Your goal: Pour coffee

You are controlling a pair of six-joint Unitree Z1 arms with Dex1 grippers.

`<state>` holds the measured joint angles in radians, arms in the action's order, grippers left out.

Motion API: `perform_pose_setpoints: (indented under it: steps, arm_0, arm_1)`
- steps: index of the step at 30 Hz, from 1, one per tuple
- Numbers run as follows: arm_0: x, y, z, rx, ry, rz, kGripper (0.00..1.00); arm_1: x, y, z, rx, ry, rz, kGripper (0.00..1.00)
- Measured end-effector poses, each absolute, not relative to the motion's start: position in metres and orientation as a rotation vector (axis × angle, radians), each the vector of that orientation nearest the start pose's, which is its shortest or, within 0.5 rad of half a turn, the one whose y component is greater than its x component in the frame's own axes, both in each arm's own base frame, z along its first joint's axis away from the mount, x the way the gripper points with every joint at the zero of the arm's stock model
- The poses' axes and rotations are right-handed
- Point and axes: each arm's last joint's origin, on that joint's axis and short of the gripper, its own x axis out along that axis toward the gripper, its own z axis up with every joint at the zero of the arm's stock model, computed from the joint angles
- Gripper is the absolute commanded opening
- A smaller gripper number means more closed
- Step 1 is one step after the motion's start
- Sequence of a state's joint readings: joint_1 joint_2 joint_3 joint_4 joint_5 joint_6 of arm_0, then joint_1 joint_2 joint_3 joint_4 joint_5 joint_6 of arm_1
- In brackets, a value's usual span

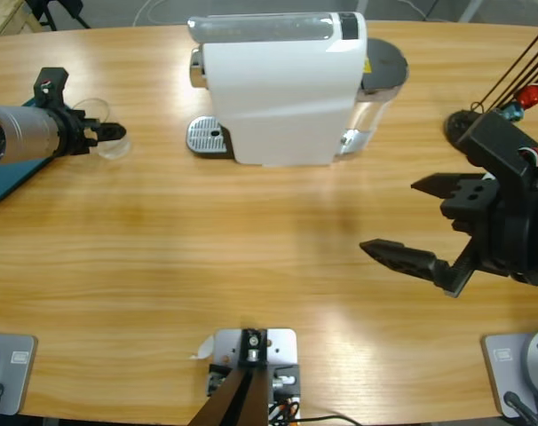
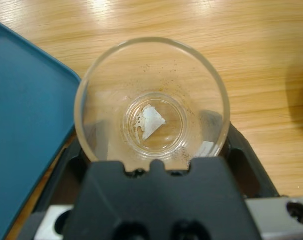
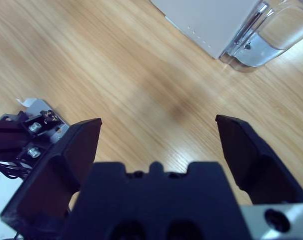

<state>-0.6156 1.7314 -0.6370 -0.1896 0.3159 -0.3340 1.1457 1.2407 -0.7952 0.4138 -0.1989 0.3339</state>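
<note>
we see the left hand [image 1: 109, 133] at the far left of the tabletop [image 1: 251, 257], clasped around a clear glass cup [image 1: 105, 129] that stands beside a blue tray [image 1: 7, 182]. in the left wrist view the cup [image 2: 151, 100] sits between the two black jaws, its rim facing the camera; it holds no liquid, only some dark specks and a pale scrap at the bottom, which may be a label or residue, we cannot tell. the tray [image 2: 26, 125] lies just beside the cup. the white coffee machine [image 1: 282, 84] stands at the back middle of the tabletop, its metal drip grate [image 1: 207, 136] toward the cup but apart from it. the right hand [image 1: 433, 226] hangs over the right side, jaws spread wide with nothing between them, above bare wood near the machine's clear water tank [image 3: 276, 35].
</note>
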Motion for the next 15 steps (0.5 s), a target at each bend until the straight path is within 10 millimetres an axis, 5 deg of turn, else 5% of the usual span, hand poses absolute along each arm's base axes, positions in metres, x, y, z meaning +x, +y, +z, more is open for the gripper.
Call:
perform_pose_setpoints:
  steps: [5, 10, 15]
  arm_0:
    - [0.235, -0.153, 0.189, 0.135, 0.829, -0.197, 0.000]
    - [0.221, -0.175, 0.192, 0.274, 0.805, -0.434, 0.000]
    - [0.220, -0.184, 0.216, 0.373, 0.722, -0.600, 0.000]
  arm_1:
    - [0.085, 0.165, 0.302, -0.257, 0.825, 0.749, 1.000]
    - [0.085, 0.165, 0.302, -0.260, 0.823, 0.751, 1.000]
    - [0.085, 0.164, 0.303, -0.261, 0.819, 0.754, 1.000]
